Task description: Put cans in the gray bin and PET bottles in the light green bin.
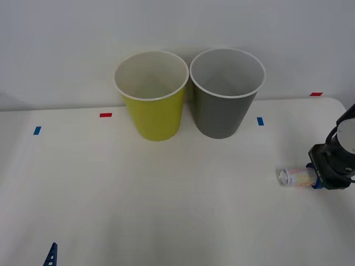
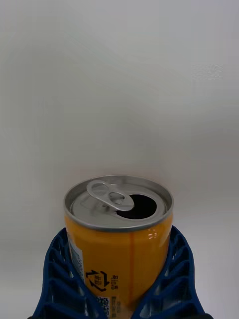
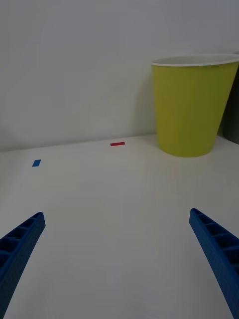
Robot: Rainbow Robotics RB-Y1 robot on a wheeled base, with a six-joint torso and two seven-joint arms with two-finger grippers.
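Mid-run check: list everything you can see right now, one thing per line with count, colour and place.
drink can: 1, silver top, pale body turning orange, lying on its side at the table's right, between the right gripper's fingers
light green bin: 1, yellow-green, white rim, far centre, left of the gray bin
gray bin: 1, dark gray, white rim, far centre
tape marks: 4, two red, two blue, along the far edge
table: 1, white
right gripper: blue fingers shut on the can, right edge
left gripper: blue fingers open, near left, idle
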